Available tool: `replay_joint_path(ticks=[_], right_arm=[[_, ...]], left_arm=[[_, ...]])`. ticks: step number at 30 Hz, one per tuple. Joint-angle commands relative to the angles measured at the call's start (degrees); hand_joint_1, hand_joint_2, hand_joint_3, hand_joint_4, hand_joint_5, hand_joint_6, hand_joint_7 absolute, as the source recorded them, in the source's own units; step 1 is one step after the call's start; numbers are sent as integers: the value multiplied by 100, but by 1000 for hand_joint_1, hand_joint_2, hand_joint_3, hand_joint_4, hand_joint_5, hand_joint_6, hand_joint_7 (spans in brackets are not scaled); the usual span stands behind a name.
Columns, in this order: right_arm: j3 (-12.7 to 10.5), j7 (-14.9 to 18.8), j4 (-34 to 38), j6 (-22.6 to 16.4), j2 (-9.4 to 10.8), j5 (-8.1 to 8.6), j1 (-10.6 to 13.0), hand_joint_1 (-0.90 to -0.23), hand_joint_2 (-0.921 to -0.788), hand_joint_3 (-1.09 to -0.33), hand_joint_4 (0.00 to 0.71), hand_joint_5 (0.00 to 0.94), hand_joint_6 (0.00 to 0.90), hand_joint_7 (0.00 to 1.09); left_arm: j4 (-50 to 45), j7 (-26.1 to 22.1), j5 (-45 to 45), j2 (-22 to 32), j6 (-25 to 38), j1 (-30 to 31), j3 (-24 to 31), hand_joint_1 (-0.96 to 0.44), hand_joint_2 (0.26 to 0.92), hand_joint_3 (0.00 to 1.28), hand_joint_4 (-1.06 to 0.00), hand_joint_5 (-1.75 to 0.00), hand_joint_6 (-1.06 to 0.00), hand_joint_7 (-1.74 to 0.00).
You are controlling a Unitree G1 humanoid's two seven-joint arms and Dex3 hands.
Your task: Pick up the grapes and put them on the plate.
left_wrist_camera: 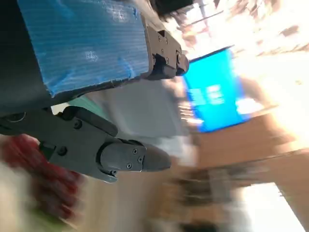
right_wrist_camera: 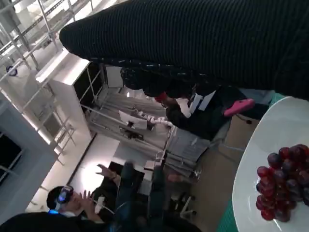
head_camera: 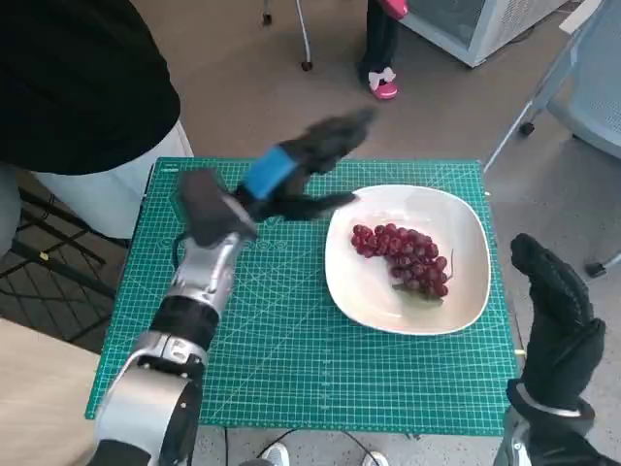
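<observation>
A bunch of dark red grapes (head_camera: 404,257) lies on the white plate (head_camera: 466,228) at the right of the green mat; the right wrist view shows the grapes (right_wrist_camera: 282,181) inside the plate's rim (right_wrist_camera: 251,164). My left hand (head_camera: 296,170) hovers above the mat just left of the plate, fingers spread, holding nothing. In the left wrist view its black fingers (left_wrist_camera: 120,154) are apart and empty, with the grapes (left_wrist_camera: 29,169) a red blur behind them. My gloved right hand (head_camera: 558,320) is raised beside the table's right edge, apart from the plate, empty.
The green cutting mat (head_camera: 281,330) covers the small table. A person in a black top stands at the far left corner (head_camera: 78,78). Another person's pink shoe (head_camera: 385,85) and chair legs (head_camera: 529,97) show beyond the table. A seated person with a headset (right_wrist_camera: 72,200) appears in the right wrist view.
</observation>
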Motion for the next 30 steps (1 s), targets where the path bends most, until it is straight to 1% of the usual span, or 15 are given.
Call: replay_joint_path(ticks=[1,5,13,21,30], right_arm=[[56,140,104,211,-62,148,25,-618,-921,-855,457,5,191,207],[79,202,79,274,-82,205,-3,-619,-921,-854,459,5,193,204],[132,290,18,396,-95,277,-47,-618,-921,-848,457,3,197,199],[161,408,-19,443,-126,387,-35,-617,-921,-844,456,2,202,195],[161,505,-118,506,-161,470,20,-619,-921,-845,455,1,206,190]], left_arm=[[-215,-389,-444,-61,38,435,392,-606,921,417,-46,0,-151,0],[-303,-479,-483,-73,-55,626,473,-603,921,436,-40,-2,-144,-1],[-346,-491,-378,-30,-231,879,507,-623,921,458,-71,-14,-157,-8],[-438,-516,-365,37,-184,1061,514,-657,921,452,-98,-17,-180,-17],[-928,-498,-403,48,-18,1367,482,-656,921,451,-130,-20,-210,-26]])
